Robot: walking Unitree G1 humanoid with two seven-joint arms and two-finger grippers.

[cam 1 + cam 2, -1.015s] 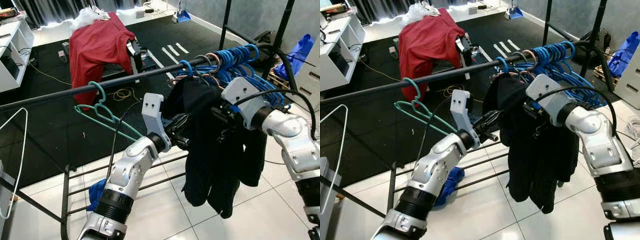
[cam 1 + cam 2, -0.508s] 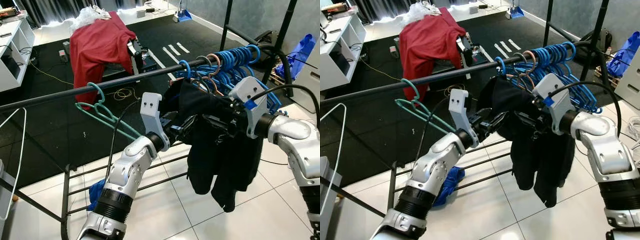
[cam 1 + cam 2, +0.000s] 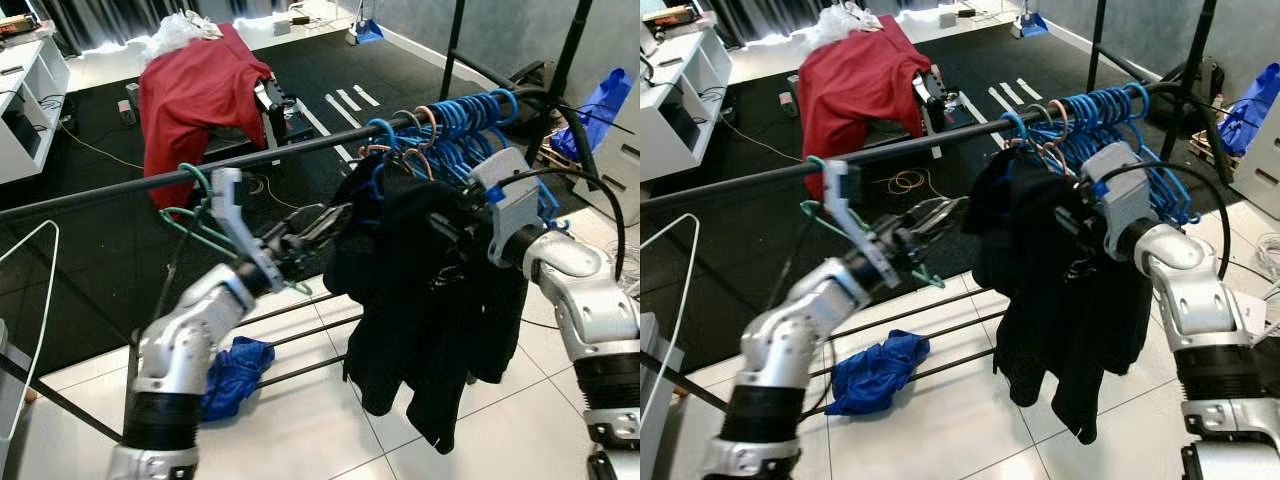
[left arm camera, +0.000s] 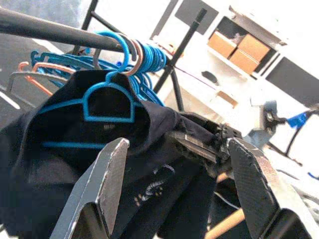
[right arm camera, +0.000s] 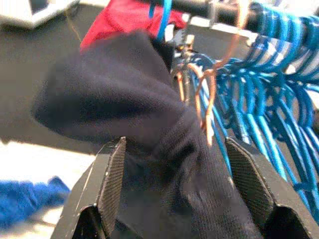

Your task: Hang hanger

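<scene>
While the blue hanger carrying the black garment hangs on the rail, your left gripper is released and your right gripper straddles the garment, jaws spread.

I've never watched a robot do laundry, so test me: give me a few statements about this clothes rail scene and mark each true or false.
1. The black garment hangs on a blue hanger hooked over the rail. True.
2. The left gripper is clamped on the garment. False: it is open, beside it.
3. The right gripper has black cloth between its fingers. True.
4. The blue cloth hangs on the rail. False: it lies on the floor.
</scene>
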